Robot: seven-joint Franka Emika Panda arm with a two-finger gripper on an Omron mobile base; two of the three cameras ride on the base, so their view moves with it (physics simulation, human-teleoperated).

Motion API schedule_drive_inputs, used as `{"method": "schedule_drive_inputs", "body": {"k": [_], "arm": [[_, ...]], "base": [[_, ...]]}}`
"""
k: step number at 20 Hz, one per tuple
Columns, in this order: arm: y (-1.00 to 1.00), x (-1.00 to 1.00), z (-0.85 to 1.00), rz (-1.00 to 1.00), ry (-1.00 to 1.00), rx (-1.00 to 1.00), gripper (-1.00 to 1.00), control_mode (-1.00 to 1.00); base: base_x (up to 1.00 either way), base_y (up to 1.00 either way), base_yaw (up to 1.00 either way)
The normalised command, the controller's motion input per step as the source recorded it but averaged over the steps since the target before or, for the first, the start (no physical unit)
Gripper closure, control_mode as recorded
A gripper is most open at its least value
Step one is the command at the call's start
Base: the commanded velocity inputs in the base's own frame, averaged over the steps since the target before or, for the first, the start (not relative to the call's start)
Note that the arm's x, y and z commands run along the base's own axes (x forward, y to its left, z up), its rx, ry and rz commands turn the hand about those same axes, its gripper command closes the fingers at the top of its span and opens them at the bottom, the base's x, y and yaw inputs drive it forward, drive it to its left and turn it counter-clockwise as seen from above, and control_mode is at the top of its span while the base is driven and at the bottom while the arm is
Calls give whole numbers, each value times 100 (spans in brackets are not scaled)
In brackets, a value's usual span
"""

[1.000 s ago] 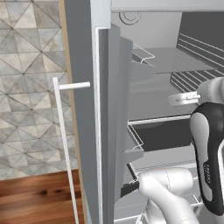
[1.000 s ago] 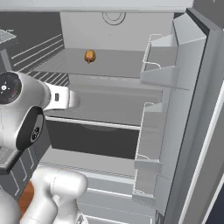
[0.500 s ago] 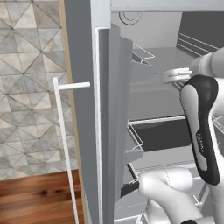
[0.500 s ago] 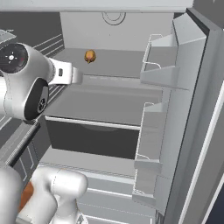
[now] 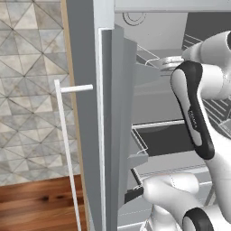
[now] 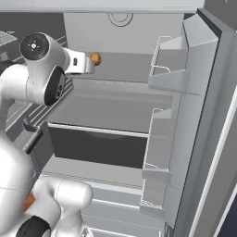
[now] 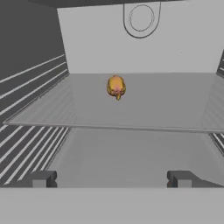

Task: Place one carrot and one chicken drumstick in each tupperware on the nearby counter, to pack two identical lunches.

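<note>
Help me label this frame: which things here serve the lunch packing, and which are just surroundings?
For the job:
- chicken drumstick on the fridge shelf
- gripper, open, aimed at it

Surroundings:
- fridge door bins
- dark drawer
- tiled wall

**Arm raised, claw open and empty**

My arm rises from the base, elbow bent high, forearm reaching forward and level. In the right base view my wrist sits at upper left with the claw [image 6: 90, 62] pointing ahead. In the hand view my two dark fingertips [image 7: 41, 179] stand wide apart, nothing between them. My claw [image 7: 111, 179] touches nothing.
</note>
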Motion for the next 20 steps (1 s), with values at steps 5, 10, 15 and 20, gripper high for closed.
{"method": "schedule_drive_inputs", "body": {"k": [5, 10, 15, 20], "arm": [[5, 75, 0, 1, -1, 0, -100, -100], [11, 74, 0, 4, 0, 0, -100, -100], [12, 71, 0, 4, 0, 0, -100, -100], [7, 71, -6, 2, 1, 0, -100, -100]], "base": [[0, 0, 0], [0, 0, 0], [0, 0, 0], [0, 0, 0]]}}
